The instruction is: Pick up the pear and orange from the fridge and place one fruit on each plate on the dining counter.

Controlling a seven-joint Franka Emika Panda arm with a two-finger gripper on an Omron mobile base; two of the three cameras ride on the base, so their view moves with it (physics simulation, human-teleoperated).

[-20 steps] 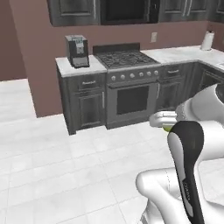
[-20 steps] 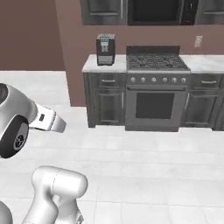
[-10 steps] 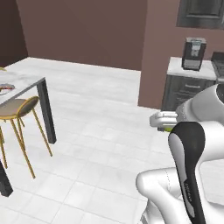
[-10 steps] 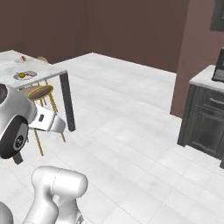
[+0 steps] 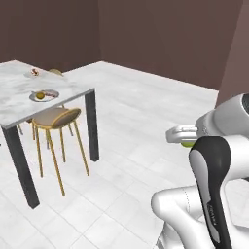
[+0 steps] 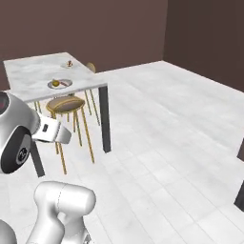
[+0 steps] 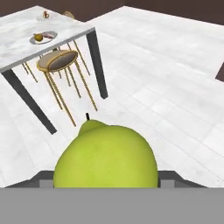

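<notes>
The pincer [image 7: 105,186] at the bottom middle of the hand view is closed partway on the pear [image 7: 106,159], a plump, smooth yellow-green fruit with a short dark stem. This looks like the carrying step. The table [image 5: 19,104] stands at the left of the left base view, well apart. On it, one plate [image 5: 44,95] already bears an orange [image 5: 40,96]; the far plate [image 5: 34,73] seems the target, so the base must close in first.

Arm [image 5: 214,189] rises at lower right of left base view, folded, w/ hand level at mid-right, pointing left. Gripper [image 5: 187,142] closed around the pear [image 7: 106,161], which fills lower centre of hand view; fingertips flank it at both sides.
</notes>
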